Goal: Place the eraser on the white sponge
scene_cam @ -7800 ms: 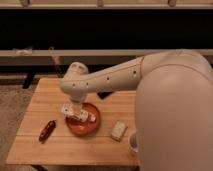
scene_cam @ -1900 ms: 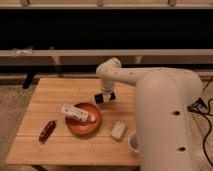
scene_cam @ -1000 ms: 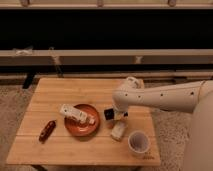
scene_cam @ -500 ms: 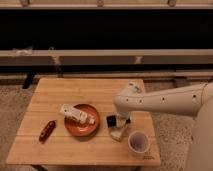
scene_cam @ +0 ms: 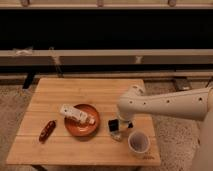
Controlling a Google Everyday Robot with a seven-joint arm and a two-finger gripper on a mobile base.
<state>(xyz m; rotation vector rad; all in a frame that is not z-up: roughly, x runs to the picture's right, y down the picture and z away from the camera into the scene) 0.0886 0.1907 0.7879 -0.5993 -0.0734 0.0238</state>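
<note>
My gripper (scene_cam: 120, 125) hangs from the white arm at the table's front right, just above the white sponge (scene_cam: 117, 135). It is starting to open around the eraser (scene_cam: 113, 125), a small black block. The eraser sits right over the sponge's top, and I cannot tell whether they touch. The sponge is an off-white pad, partly hidden under the gripper and eraser.
A white cup (scene_cam: 138, 142) stands right of the sponge near the front edge. A red plate (scene_cam: 81, 126) holding a white spotted bar (scene_cam: 76, 114) lies to the left. A reddish-brown oblong item (scene_cam: 47, 129) lies at the front left of the wooden table (scene_cam: 60, 92).
My arm has carried the eraser from beside the red plate to the right and forward. It has come down over the white sponge, and in the last half second it lowered slightly.
</note>
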